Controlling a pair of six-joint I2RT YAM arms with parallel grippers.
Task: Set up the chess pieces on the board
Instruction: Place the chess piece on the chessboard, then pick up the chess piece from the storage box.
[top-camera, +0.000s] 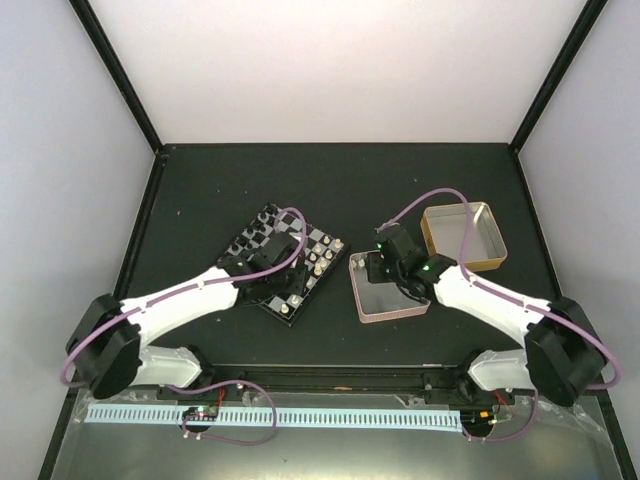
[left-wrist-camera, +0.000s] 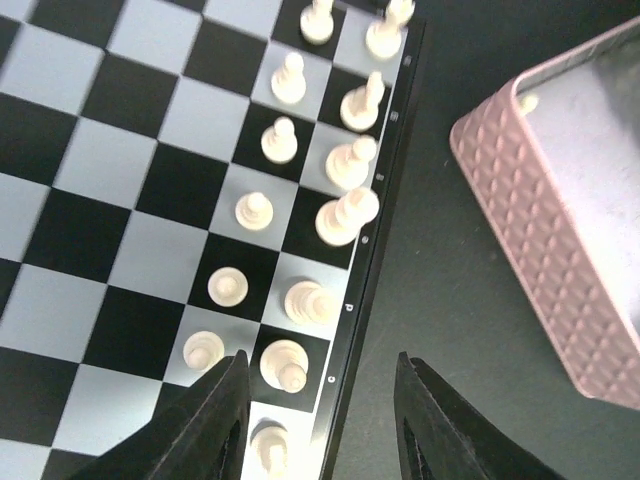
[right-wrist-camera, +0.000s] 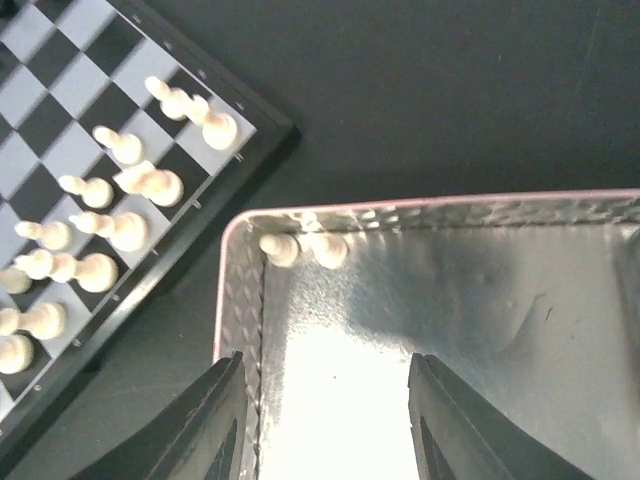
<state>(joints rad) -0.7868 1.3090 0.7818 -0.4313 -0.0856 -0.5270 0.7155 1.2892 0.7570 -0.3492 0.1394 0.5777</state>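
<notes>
Now left fingers (left-wrist-camera: 212, 425) and right fingers (right-wrist-camera: 208, 425) are hanging spread, empty.
Ahead of the right fingers are the tiny cream-white chess pieces (right-wrist-camera: 326, 250) cornered in the embossed pink tin (right-wrist-camera: 236, 300).

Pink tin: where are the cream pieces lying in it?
In the right wrist view two cream pieces lie in the pink tin's far-left corner, nearest the board's corner, ahead of the right gripper.

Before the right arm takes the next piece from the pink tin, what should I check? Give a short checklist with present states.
1. Right gripper empty, jaws apart: ok.
2. Right gripper above the pink tin: ok.
3. Cream pieces left in the tin's corner: ok.
4. Piece lined up between the right fingers: not ok, it lies ahead by the wall.
5. Left gripper clear of the placed pieces on the board: cannot tell, one finger is very close.
</notes>
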